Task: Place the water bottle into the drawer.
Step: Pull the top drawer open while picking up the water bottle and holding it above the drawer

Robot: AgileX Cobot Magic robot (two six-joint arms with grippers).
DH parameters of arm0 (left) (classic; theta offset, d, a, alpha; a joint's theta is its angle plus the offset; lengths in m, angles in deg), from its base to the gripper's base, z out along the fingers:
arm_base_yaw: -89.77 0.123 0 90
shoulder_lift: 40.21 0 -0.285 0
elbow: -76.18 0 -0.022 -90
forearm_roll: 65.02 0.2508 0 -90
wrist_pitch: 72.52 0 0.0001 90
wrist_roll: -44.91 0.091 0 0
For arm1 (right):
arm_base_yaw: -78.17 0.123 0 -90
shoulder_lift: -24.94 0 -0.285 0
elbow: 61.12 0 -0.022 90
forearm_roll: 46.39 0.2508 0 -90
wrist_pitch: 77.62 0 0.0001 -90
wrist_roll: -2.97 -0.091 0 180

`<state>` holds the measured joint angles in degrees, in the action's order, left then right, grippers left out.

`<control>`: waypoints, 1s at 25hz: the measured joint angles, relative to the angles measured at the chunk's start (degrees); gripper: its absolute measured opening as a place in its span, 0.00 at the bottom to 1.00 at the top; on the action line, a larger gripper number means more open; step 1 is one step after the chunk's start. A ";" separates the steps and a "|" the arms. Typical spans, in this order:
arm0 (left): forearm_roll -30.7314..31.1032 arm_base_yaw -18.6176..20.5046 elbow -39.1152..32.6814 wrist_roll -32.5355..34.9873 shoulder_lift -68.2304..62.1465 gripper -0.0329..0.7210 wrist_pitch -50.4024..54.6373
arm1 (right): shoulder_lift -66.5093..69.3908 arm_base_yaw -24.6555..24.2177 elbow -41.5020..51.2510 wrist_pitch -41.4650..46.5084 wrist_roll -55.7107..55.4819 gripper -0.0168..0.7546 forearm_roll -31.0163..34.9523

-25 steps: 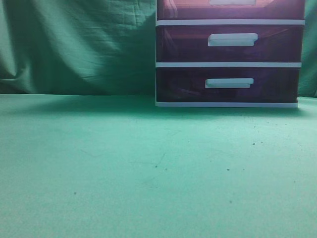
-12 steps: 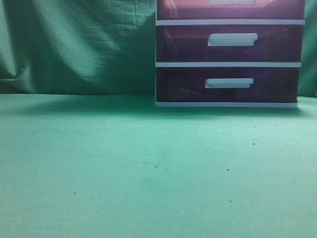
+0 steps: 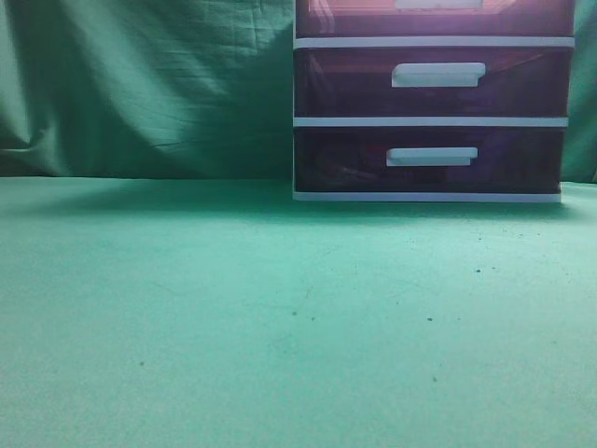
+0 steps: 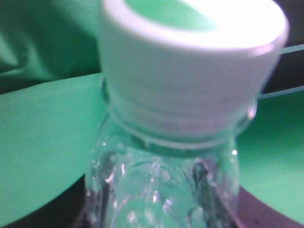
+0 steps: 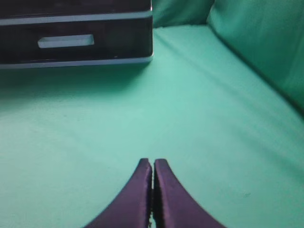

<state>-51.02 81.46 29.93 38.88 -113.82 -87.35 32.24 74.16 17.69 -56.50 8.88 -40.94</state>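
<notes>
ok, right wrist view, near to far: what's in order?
Right gripper, fingertips together → bare green table → bottom dark purple drawer with its white handle, at the far left → green backdrop cloth.

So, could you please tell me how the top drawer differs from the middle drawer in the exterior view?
Colour: the top drawer is a lighter reddish-pink, while the middle drawer is a darker purple.
Visibility: the top drawer is cut off by the picture's upper edge, so only its lower strip shows; the middle drawer shows whole.
Shared: the top handle and the middle handle are both white bars. Both drawers sit in the same white-framed unit and appear shut.
</notes>
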 joint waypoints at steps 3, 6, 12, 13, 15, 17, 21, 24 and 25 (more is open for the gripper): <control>0.13 -4.39 3.99 -0.52 1.90 0.45 7.05 | 0.00 0.00 0.00 -8.56 0.42 0.02 2.17; 0.13 -8.04 8.10 -1.51 4.23 0.45 15.24 | 0.00 0.00 0.00 -23.04 -1.36 0.02 9.22; 0.03 -11.89 12.79 -1.63 7.61 0.45 24.58 | 0.80 -0.03 -6.02 -29.48 0.43 0.02 9.47; 0.03 -12.24 12.90 -1.63 8.05 0.45 25.00 | 2.13 -0.03 -9.21 -25.53 1.81 0.02 8.14; -0.60 -12.46 12.90 -1.63 8.63 0.45 25.57 | 7.37 -0.03 -15.67 -17.65 5.39 0.02 6.25; -1.98 -12.48 12.90 -1.73 9.10 0.45 26.08 | 13.83 -0.03 -22.62 -9.52 8.82 0.02 5.63; -3.02 -12.58 12.90 -1.73 9.22 0.45 28.19 | 28.65 -0.03 -34.00 2.82 11.43 0.02 5.17; -3.02 -12.58 12.90 -1.73 9.33 0.45 29.30 | 38.07 0.82 -40.64 7.77 15.97 0.02 4.83; -3.02 -12.58 12.90 -1.73 9.31 0.45 29.55 | 41.19 1.86 -43.09 8.83 19.87 0.02 4.71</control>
<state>-54.03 68.88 42.83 37.15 -104.50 -57.81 73.44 76.01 -25.40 -47.67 28.75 -36.23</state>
